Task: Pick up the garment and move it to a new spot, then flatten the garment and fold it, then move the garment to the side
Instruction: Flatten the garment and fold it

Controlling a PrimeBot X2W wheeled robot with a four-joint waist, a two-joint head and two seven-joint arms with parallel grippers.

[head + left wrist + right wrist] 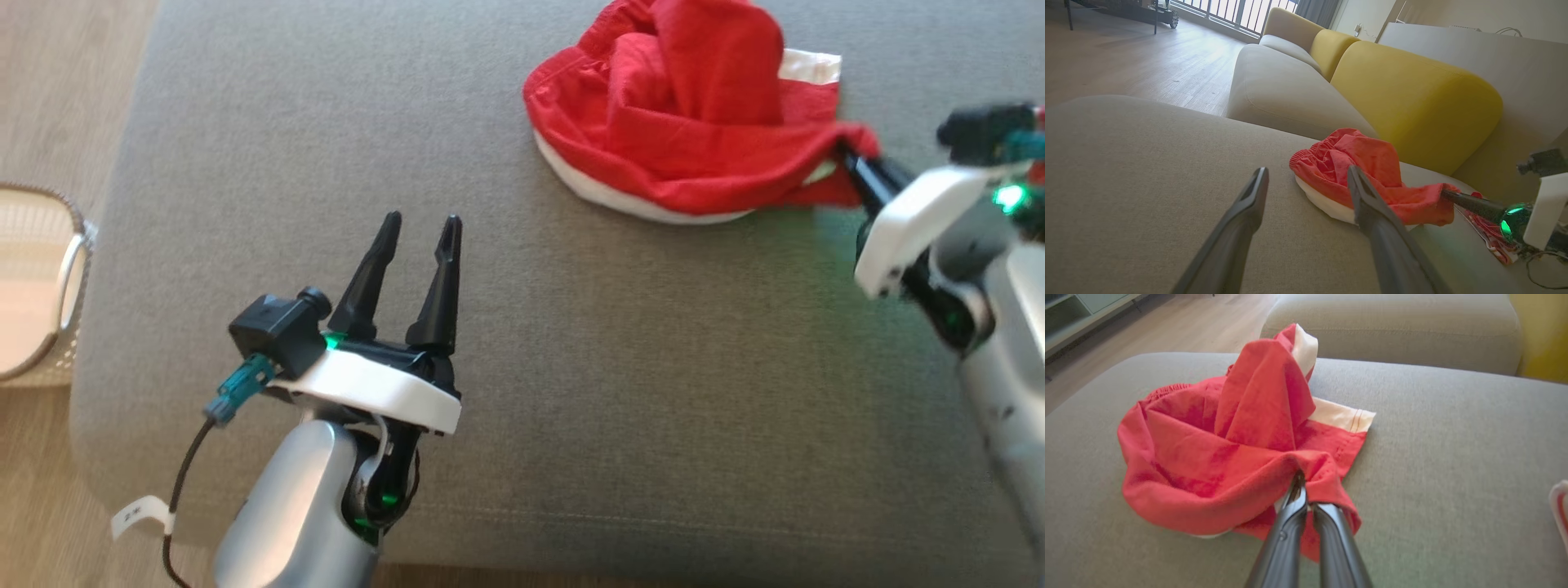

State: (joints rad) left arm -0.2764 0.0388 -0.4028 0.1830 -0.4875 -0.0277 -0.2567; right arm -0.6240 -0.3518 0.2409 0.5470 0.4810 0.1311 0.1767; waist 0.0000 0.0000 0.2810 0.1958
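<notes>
The garment point(678, 122) is red with white trim, crumpled in a heap at the back right of the grey cushion point(326, 163). My right gripper point(853, 155) is shut on the garment's right edge, and the cloth is pulled out toward it. In the right wrist view the closed fingers point(1290, 522) pinch a red fold point(1306, 465) of the garment point(1208, 449). My left gripper point(420, 224) stands open above the cushion's front left, well clear of the cloth, with nothing between its fingers. The left wrist view shows the garment point(1363, 171) beyond the spread fingers point(1241, 216).
A pale woven basket point(33, 294) stands on the wooden floor left of the cushion. Behind the cushion are yellow backrests point(1412, 94) and another beige seat point(1282, 90). A red and white item point(1490, 237) lies at the cushion's right edge, near my right arm.
</notes>
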